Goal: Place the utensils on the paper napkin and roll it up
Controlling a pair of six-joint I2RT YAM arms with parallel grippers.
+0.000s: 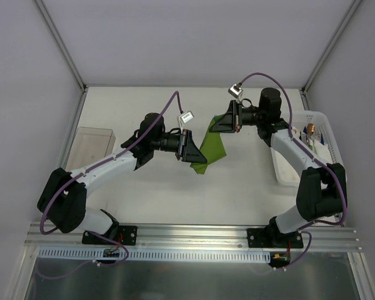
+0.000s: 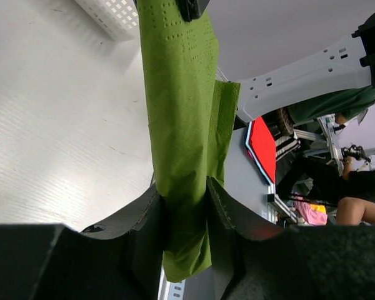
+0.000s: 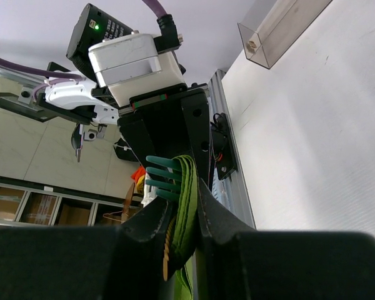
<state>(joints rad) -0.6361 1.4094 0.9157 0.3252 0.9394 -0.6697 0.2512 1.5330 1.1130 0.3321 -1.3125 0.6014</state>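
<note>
The olive-green paper napkin (image 1: 212, 147) is rolled into a long bundle and held off the table between both grippers. My left gripper (image 1: 191, 154) is shut on its lower end; in the left wrist view the roll (image 2: 178, 125) runs up from between the closed fingers of my left gripper (image 2: 186, 209). My right gripper (image 1: 229, 119) is shut on the upper end. In the right wrist view my right gripper (image 3: 186, 215) pinches the layered napkin (image 3: 189, 194); green fork tines (image 3: 157, 178) and a brown-orange serrated utensil edge (image 3: 165, 253) poke out of the roll.
A white perforated basket (image 1: 319, 128) with a few items stands at the right edge. A clear plastic box (image 1: 90, 147) sits at the left, and also shows in the right wrist view (image 3: 281, 28). The table (image 1: 144, 194) has grey walls around it.
</note>
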